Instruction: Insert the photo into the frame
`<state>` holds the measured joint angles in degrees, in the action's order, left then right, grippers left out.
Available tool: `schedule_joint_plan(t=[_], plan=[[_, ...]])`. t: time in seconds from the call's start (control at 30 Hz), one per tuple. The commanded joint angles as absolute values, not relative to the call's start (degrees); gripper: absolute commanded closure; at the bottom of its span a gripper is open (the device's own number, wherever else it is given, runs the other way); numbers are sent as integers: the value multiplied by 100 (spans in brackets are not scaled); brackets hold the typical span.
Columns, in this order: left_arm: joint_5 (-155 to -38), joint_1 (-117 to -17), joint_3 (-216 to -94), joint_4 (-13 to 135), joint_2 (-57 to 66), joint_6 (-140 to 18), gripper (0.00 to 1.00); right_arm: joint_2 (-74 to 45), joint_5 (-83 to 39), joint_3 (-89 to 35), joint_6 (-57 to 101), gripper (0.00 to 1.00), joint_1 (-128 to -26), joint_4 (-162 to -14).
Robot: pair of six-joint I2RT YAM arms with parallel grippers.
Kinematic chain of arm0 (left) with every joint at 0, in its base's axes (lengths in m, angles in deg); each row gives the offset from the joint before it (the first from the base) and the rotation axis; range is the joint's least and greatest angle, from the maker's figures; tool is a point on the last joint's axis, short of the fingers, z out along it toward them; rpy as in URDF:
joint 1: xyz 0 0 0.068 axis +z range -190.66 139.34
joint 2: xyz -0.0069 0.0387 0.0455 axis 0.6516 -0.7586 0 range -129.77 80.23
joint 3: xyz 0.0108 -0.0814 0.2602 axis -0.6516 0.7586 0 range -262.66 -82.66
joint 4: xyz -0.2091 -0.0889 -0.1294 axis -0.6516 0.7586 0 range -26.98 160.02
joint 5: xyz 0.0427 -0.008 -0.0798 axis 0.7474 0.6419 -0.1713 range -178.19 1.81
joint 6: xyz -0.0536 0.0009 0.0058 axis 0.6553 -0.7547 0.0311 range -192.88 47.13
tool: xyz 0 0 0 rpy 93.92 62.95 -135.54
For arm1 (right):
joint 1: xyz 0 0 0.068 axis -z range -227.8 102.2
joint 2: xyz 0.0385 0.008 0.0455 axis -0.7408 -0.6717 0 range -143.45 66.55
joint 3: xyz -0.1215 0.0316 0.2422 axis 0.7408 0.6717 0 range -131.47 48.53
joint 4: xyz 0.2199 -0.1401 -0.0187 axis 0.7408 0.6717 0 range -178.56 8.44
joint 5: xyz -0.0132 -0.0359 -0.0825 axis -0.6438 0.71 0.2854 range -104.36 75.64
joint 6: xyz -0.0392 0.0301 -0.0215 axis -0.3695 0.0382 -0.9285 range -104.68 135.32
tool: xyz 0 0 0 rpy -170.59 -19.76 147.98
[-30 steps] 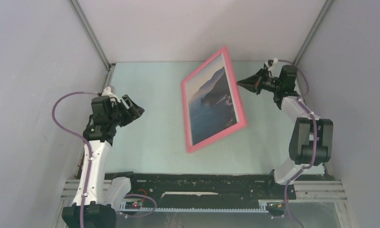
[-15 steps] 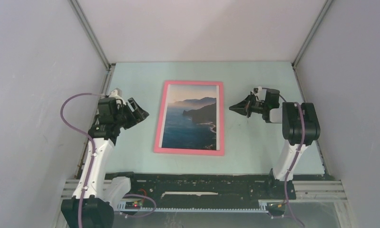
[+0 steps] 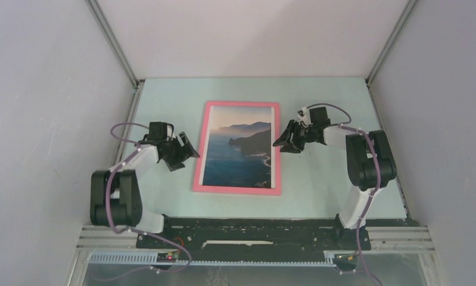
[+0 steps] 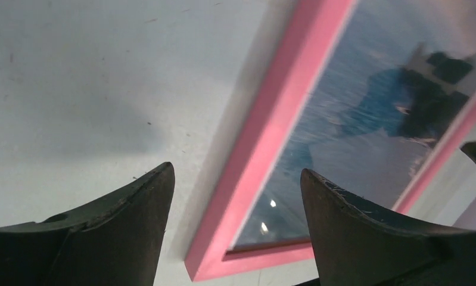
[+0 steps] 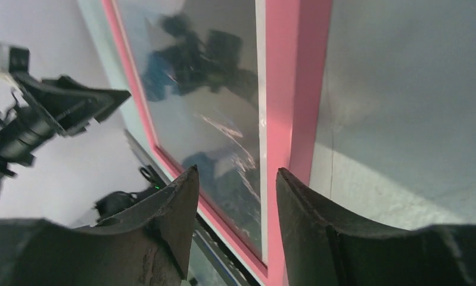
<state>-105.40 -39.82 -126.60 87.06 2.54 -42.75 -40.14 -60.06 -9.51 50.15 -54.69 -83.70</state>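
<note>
**Flanking the filled frame: both grippers open, nothing held**

- **Left gripper** [image 3: 186, 153] [image 4: 236, 173]: the jaws stand wide apart and hold nothing. It sits low at the frame's left long rail, and its own camera shows that rail running up between the two fingers. Whether it touches the rail cannot be told.
- **Right gripper** [image 3: 281, 143] [image 5: 236, 173]: the jaws are parted more narrowly and are also empty. It sits at the right long rail, fingertips pointing toward the picture. Contact is likewise unclear.
- **Frame** [image 3: 198, 162] [image 4: 271, 137] [image 5: 295, 89]: thin, salmon-pink and rectangular. It lies flat on the pale green table [image 3: 324, 98] between the two arms, short sides toward and away from the bases.
- **Photo** [image 3: 238, 152] [image 4: 366, 119] [image 5: 193, 89]: blue sea, dark cliff and pale sky. It lies inside the frame and fills the opening, with a thin white border visible along the right rail.
- **Glazing**: glossy. Both wrist views show reflections of the arms across the picture.

**Step in hand (judged):** the print appears seated, so what remains is settling and clearing.

**Handling note:**
- Any squaring nudge should come from both long rails together, with even pressure, so the frame does not skew.
- Fingertips should stay on the rails and off the glossy middle.
- The arms should withdraw outward or upward, with the jaws left apart so neither catches a rail.

**Markings:** no brand, label or writing can be read on the frame, the print or the grippers.
</note>
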Motion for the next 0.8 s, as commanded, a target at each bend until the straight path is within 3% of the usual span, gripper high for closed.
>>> schedule_joint_plan(t=[0.0,0.47,0.77], plan=[[-10438,-4189,-12969,8441,-564,-4038,17,-3775,-4990,-1160,3995,41,-5731,-6995],[-10338,-5809,-14826,8358,-2987,-3618,43,-3694,-4394,-1062,3839,41,-5353,-6783],[-10741,-6772,-16720,8369,-4224,-3126,56,-3500,-3993,-1027,4025,39,-4088,-6888]])
